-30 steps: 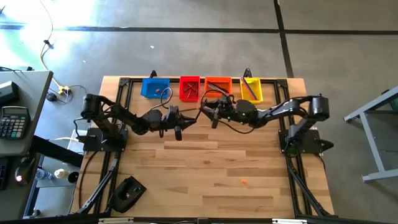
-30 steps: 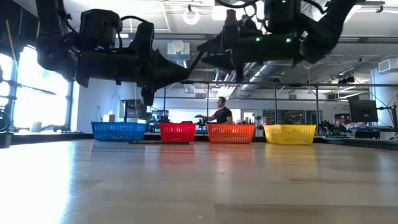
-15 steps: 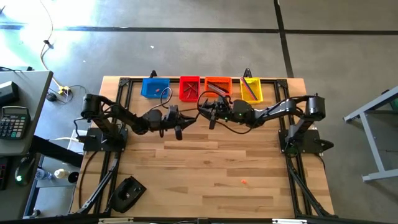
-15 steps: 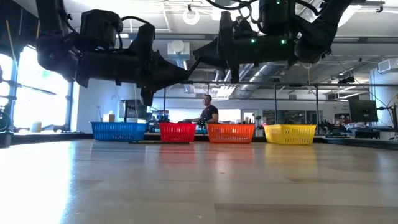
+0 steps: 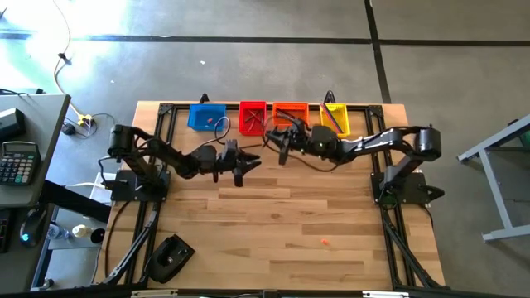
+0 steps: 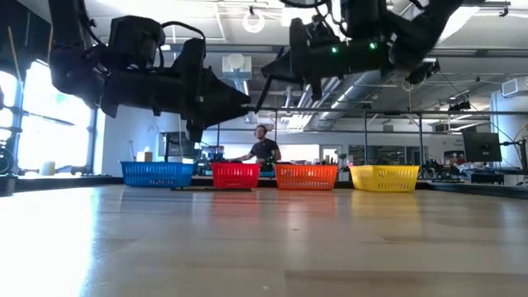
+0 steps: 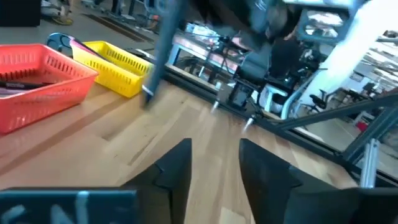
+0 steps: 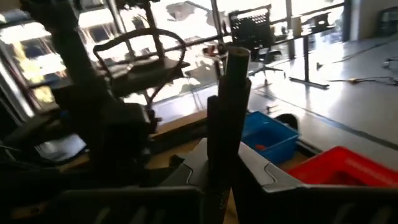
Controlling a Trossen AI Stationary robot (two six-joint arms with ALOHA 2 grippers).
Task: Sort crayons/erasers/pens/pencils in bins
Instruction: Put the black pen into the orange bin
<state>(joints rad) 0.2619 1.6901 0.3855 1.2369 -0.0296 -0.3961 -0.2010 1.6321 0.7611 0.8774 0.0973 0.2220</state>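
Note:
Four bins stand in a row at the table's far edge: blue (image 5: 207, 117), red (image 5: 252, 117), orange (image 5: 290, 113) and yellow (image 5: 334, 117). Thin sticks lie in the red, orange and yellow ones. My right gripper (image 5: 281, 147) hovers just in front of the red and orange bins, shut on a dark pen (image 8: 225, 106). My left gripper (image 5: 240, 168) hovers in front of the blue and red bins, open and empty (image 7: 214, 158). A tiny red eraser (image 5: 325, 242) lies alone on the table near the front right. My right gripper pinches the dark pen's shaft (image 8: 219, 146) between its two fingers (image 8: 193, 168). In the left wrist view the pen (image 7: 158, 56) hangs down at a slight tilt, its lower tip (image 7: 148, 93) clear of the table.
A black object (image 5: 170, 258) sits at the table's near left corner. Dark frame rails run along the left and right sides. A person (image 6: 262, 148) is in the room behind the bins. A desk with a calculator (image 5: 18, 161) stands to the left of the table.
My right gripper has gone up and a little toward the table's far edge and the red and orange bins, carrying the pen clear of the table. The person behind the bins has walked to the left.

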